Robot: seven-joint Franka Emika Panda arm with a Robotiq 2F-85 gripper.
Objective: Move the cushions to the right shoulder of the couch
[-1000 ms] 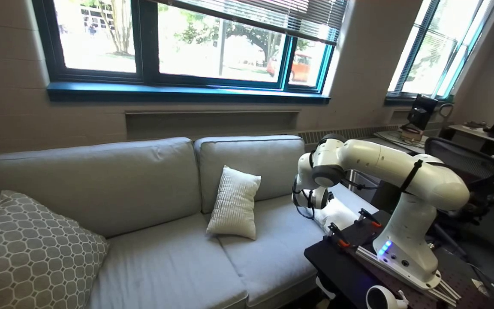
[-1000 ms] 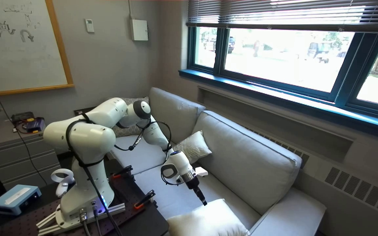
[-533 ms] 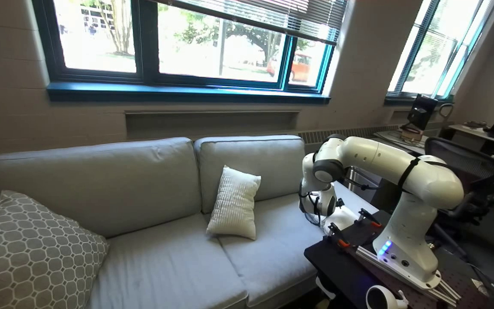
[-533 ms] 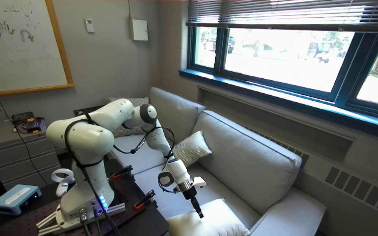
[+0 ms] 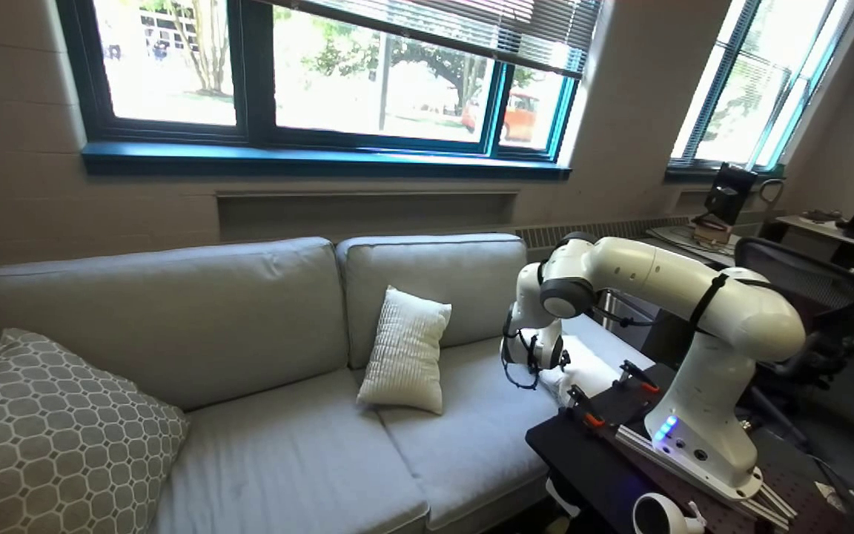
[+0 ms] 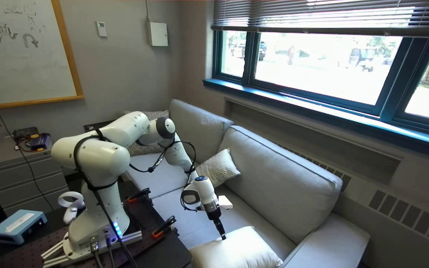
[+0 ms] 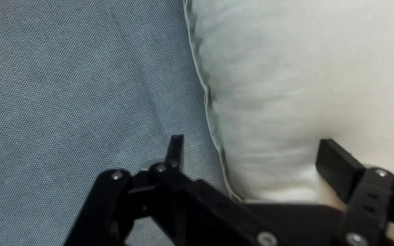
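A plain cream-white cushion (image 6: 238, 251) lies flat at the couch's right end, against the padded armrest (image 6: 335, 240); it also shows in the other exterior view (image 5: 584, 371). A second cream-white cushion, ribbed (image 5: 405, 356), leans on the back cushion near the couch's middle (image 6: 219, 168). My gripper (image 7: 251, 138) is open with its jaws wide apart, straddling the plain cushion's (image 7: 296, 75) edge. One finger (image 7: 175, 148) is over the seat beside it; the other finger (image 7: 337, 167) is over the cushion, contact unclear. In an exterior view the gripper (image 6: 223, 236) points down at the cushion's near-middle side.
The couch (image 5: 279, 452) has two large back cushions (image 6: 277, 178). A grey lattice pillow (image 5: 64, 437) lies at its far left end. The robot's dark table (image 6: 169, 249) with orange-tipped clamps (image 6: 164, 227) stands close against the couch front.
My gripper first dipped lower over the plain cushion, then shifted back toward the couch's middle. Both cushions look unmoved.
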